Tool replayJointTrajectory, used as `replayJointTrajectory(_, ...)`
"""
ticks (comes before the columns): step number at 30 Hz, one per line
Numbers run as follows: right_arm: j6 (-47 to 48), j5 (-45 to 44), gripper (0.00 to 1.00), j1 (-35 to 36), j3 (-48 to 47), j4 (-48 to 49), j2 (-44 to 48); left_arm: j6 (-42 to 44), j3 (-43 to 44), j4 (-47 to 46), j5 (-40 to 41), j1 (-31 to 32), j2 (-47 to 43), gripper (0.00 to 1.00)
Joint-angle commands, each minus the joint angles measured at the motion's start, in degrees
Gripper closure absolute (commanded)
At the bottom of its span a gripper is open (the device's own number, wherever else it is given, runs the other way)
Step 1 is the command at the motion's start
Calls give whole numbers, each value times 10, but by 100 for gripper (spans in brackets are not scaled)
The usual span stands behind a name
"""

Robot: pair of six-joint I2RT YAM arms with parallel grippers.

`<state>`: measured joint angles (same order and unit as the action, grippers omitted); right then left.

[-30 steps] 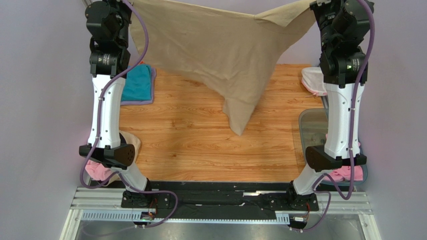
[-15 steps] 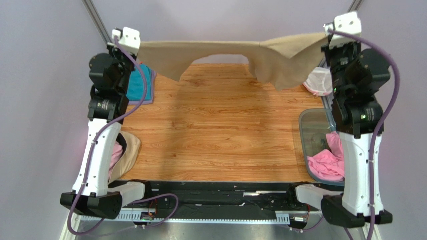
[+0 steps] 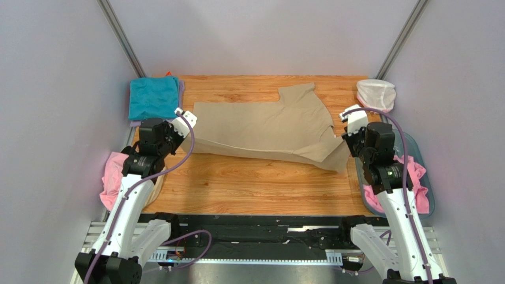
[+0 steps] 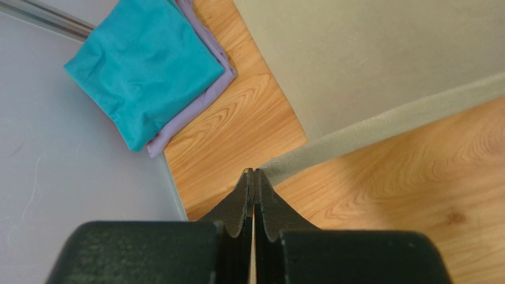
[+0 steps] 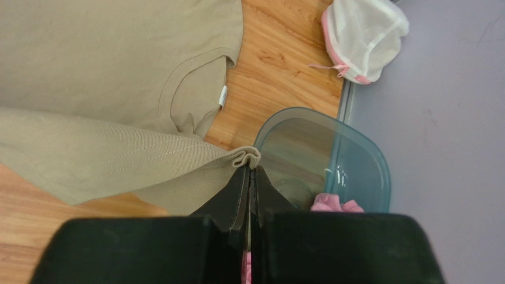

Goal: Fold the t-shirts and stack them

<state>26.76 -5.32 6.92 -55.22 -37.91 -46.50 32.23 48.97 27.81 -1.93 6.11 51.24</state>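
Observation:
The large tan t-shirt point(image 3: 261, 127) lies spread across the wooden table, its near edge held up off it between my grippers. My left gripper point(image 3: 188, 141) is shut on its left corner, and in the left wrist view the tan t-shirt point(image 4: 367, 53) runs down to the closed fingertips point(image 4: 253, 173). My right gripper point(image 3: 345, 141) is shut on a bunched bit of the tan t-shirt point(image 5: 106, 53) at the jaw tips point(image 5: 252, 163), near the collar side. A folded teal t-shirt point(image 3: 153, 97) lies on a lilac one point(image 4: 198, 100) at the back left.
A white net pouch point(image 3: 376, 93) sits at the back right corner. The bluish plastic tub point(image 3: 431, 195) by the right arm holds a pink t-shirt point(image 3: 412, 177). More pink cloth point(image 3: 111, 177) lies beside the left arm. Grey walls close in on both sides.
Both arms dropped from high at the back down and towards the near side. The tan t-shirt, hanging between them before, now lies mostly on the table. Both grips stayed shut.

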Motion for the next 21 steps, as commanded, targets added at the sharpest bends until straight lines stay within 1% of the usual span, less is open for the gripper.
replayJointTrajectory(1,-1,38,100,-4,48,-7,47,48,2,81,-31,-6,-39,100)
replayJointTrajectory(2,8,68,100,-4,55,-27,51,62,1,97,-38,-5,-43,100)
replayJointTrajectory(6,29,131,100,-4,64,-97,62,91,-3,189,-52,-1,-54,100)
replayJointTrajectory(7,31,154,100,-3,62,-127,61,99,-3,202,-54,1,-55,100)
replayJointTrajectory(10,51,194,100,-4,56,-172,46,106,-14,235,-58,5,-55,100)
replayJointTrajectory(12,60,188,100,-3,57,-173,47,111,-19,253,-59,7,-57,100)
replayJointTrajectory(16,96,205,100,-4,50,-202,37,129,-19,280,-51,14,-58,100)
replayJointTrajectory(21,143,207,100,-3,48,-236,7,144,-15,316,-42,24,-48,100)
